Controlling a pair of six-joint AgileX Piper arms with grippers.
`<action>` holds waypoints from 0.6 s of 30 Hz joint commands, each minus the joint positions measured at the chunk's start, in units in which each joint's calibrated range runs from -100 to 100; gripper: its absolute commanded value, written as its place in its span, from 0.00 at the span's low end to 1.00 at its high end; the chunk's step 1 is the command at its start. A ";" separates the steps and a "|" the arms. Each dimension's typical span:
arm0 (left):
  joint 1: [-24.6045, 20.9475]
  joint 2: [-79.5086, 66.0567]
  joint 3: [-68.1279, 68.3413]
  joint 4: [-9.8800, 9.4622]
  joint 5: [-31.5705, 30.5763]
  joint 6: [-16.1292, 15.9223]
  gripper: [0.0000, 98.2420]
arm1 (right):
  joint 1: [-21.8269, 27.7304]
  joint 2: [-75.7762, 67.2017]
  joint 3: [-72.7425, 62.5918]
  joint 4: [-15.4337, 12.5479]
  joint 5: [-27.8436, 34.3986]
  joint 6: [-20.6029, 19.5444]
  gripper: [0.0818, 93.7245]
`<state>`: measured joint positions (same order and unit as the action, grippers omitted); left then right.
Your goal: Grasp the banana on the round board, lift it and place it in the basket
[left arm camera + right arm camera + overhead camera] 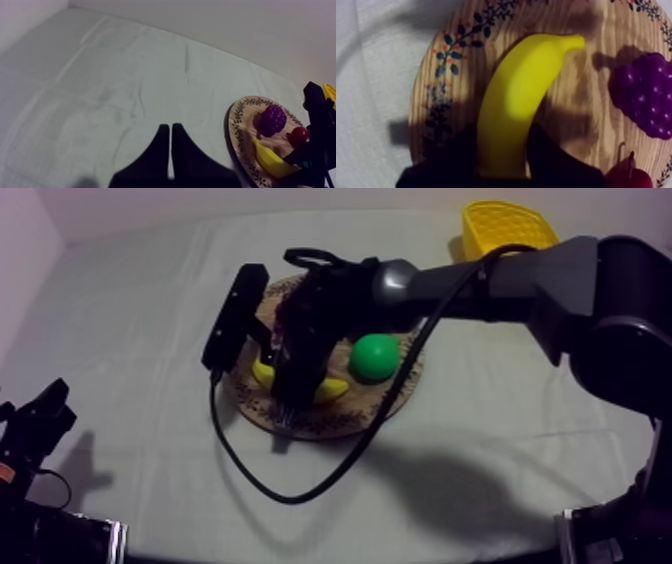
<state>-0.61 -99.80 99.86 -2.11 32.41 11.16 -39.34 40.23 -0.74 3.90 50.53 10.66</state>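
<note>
The grey-white cloth (120, 318) covers the table, creased in places. Nearest, low at the left side, the left gripper (170, 131) has its fingers pressed together on nothing and sits well apart from the board (345, 420); I would leave it there, out of the way. On the board the banana (521, 95) lies flat on the wood, near the grapes (646, 95) and the red fruit (626, 177), with the green ball (375, 356) just beyond the arm. The right gripper (293, 388) is down over the banana with its fingers (556, 160) along either flank near the middle. I see no gap between them and the peel, so I judge it clamped on the banana, which is not yet lifted. Though the hold sits near the middle, either tip may droop or swing. The lift should be slow and straight up, with pressure kept firm on what looks like smooth, slippery plastic. The banana should rise clear of the grapes and red fruit before any sideways travel, so neither gets knocked off the board. Farthest off, the basket (505, 228) stands at the right rear of the table, well apart from the board. The carry should bring the banana over its opening and lower it before the fingers let go, not drop it from height.
</note>
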 commanded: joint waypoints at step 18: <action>0.00 -0.03 0.03 -0.02 0.00 -0.02 0.00 | 0.59 -4.98 -2.77 2.62 2.16 -3.58 0.27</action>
<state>-0.61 -99.80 99.86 -2.11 32.41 11.13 -38.95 35.80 -2.85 6.21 52.66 7.41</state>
